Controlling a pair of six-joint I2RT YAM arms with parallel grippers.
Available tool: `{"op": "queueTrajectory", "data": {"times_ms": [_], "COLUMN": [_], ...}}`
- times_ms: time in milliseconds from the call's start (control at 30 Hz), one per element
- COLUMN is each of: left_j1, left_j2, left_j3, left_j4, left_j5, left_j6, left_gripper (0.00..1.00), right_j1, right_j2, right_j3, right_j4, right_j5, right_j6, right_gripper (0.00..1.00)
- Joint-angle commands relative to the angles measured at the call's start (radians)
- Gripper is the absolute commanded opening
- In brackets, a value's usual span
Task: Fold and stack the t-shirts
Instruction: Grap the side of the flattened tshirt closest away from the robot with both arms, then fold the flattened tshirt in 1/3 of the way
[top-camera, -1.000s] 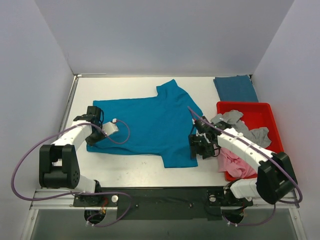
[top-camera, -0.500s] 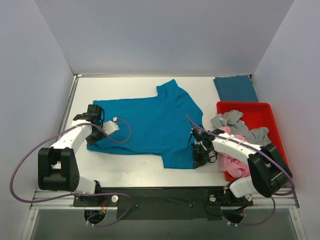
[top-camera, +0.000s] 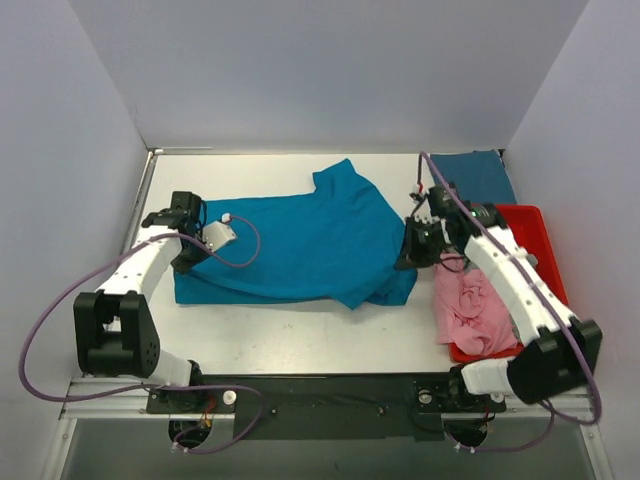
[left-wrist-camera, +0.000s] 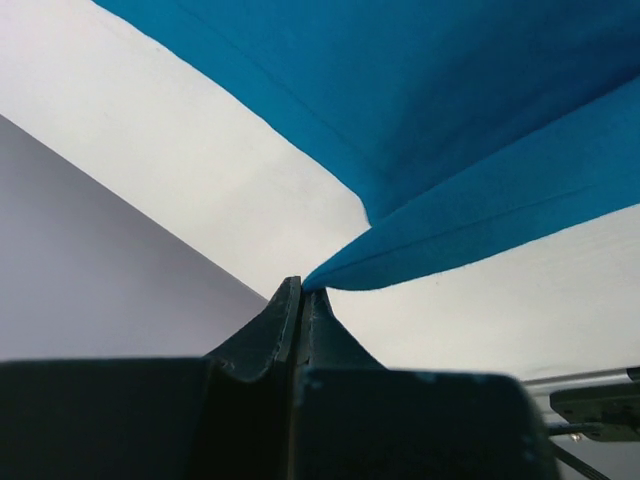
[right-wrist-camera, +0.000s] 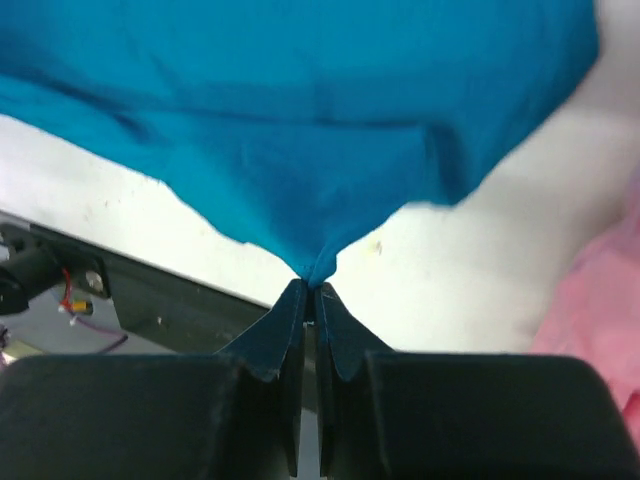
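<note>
Teal-blue cloth t-shirt (top-camera: 300, 245) lies across the middle of the white worktop (top-camera: 270, 335).
Left gripper (left-wrist-camera: 300, 288) and right gripper (right-wrist-camera: 312, 288) each pinch one near corner.

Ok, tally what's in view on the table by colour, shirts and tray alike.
Teal-blue: 1, the spread teal-blue shirt
Dark blue: 1, the folded dark blue shirt
Pink: 1, the pink shirt
Red: 1, the red tray
Grey: 1, the grey shirt
Total: 5

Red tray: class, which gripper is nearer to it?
Right. The right gripper sits just left of the red tray; the left gripper is beyond the teal t-shirt, gripping its far left edge.
</note>
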Motion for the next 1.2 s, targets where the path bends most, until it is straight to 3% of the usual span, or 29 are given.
{"op": "queueTrajectory", "data": {"times_ms": [0, 133, 400, 667, 1167], "left_j1": [0.009, 0.023, 0.032, 0.052, 0.052], "left_j2": [0.095, 0.192, 0.256, 0.279, 0.373], "left_j3": [0.081, 0.161, 0.163, 0.187, 0.256], "left_j4": [0.107, 0.115, 0.162, 0.195, 0.278], "left_j5": [0.006, -0.007, -0.002, -0.039, -0.100], "left_j6": [-0.046, -0.099, -0.137, -0.192, -0.169], "left_gripper": [0.00, 0.00, 0.00, 0.00, 0.00], "right_j1": [-0.054, -0.059, -0.081, -0.156, -0.136], "right_j2": [0.277, 0.560, 0.794, 0.815, 0.907], "right_j3": [0.227, 0.482, 0.760, 0.797, 0.873], "right_j4": [-0.033, -0.036, -0.050, -0.047, -0.049], "right_j5": [-0.039, -0.025, 0.001, 0.004, -0.036], "right_j6": [-0.200, -0.263, -0.328, -0.332, -0.334], "right_gripper": [0.00, 0.00, 0.00, 0.00, 0.00]}}
